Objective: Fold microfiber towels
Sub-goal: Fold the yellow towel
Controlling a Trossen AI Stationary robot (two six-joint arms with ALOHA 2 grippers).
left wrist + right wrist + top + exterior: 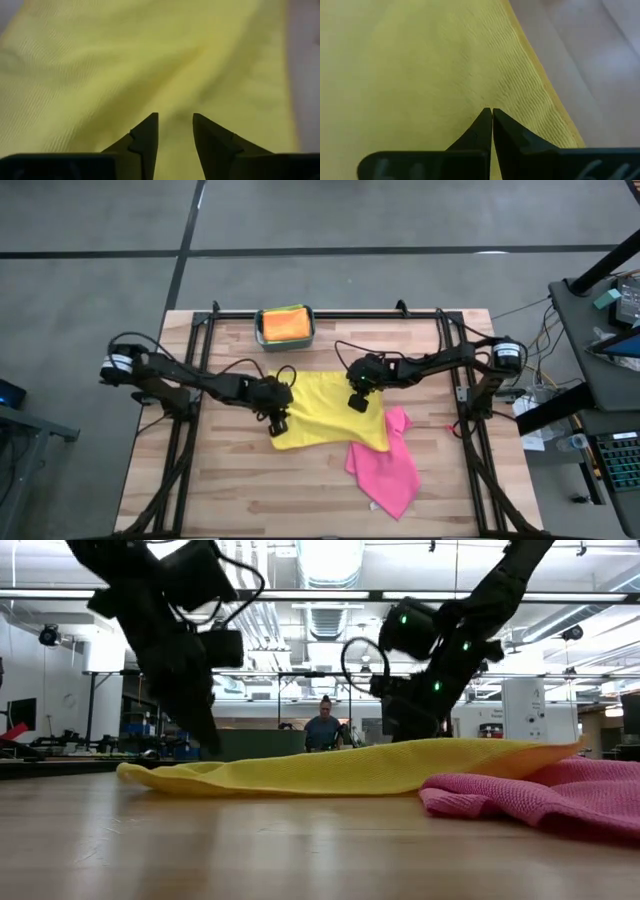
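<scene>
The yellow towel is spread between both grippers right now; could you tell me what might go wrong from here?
The yellow towel overlaps the pink towel, so dragging it could pull the pink one along. The left gripper is open above the cloth, so a close might catch only a wrinkle. The right gripper is shut near the edge; nothing shows that it holds cloth.

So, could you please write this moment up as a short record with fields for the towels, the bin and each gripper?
yellow towel: spread at table centre, rumpled, not yet folded
pink towel: crumpled, touching the yellow towel's right near edge
bin: at the far edge, holding an orange towel with green showing beneath
left gripper: open, over the yellow towel's left part, holding nothing
right gripper: shut, over the yellow towel near its right edge, no cloth seen between the fingers
</scene>
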